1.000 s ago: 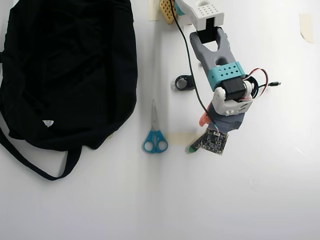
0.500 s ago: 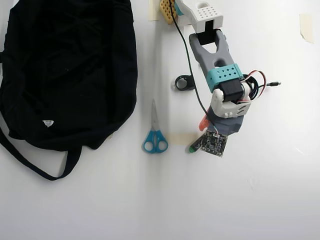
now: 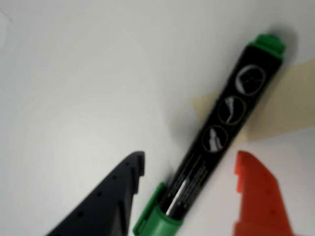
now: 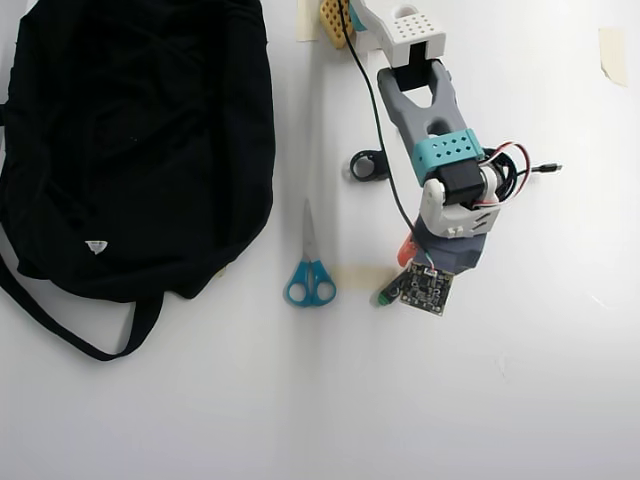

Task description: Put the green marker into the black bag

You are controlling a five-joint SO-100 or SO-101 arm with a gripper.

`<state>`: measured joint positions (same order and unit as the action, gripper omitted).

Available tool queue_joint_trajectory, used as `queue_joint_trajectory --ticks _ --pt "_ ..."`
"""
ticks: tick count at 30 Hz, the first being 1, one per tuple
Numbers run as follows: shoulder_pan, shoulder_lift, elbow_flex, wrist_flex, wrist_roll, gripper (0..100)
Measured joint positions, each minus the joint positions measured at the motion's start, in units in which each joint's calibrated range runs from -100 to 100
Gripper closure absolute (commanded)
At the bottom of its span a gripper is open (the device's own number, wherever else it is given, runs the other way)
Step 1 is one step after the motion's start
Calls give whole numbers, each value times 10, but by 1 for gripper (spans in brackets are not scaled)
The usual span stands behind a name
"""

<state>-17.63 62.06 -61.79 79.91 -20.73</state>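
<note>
While the claw [image 3: 189, 196] stands apart, the green marker [image 3: 219, 132] lies between its fingers, ungripped.

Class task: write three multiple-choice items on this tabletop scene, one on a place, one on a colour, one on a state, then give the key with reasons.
1. In the overhead view, where do the blue-handled scissors lie?
A. inside the bag
B. between the large soft black fabric bag and the arm
C. right of the arm

2. What colour are the cap and end of the thick black-barrelled marker?
A. green
B. red
C. yellow

3. How does the hand stand in the wrist view?
A. shut on the marker
B. open, one finger either side of the marker
C. holding the scissors

Key: 1 B, bare table either side of them. 2 A, both ends show green. 3 B, a gap shows beside each finger.
</note>
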Motion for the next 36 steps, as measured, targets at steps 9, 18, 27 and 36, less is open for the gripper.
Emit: queue_joint_trajectory --ticks 9,18,27,36 --pt "7 20 -1 -6 0 75" --pt "10 21 -2 -8 0 75" --pt "10 21 -2 -8 0 72" --pt "10 22 -2 -8 -1 71"
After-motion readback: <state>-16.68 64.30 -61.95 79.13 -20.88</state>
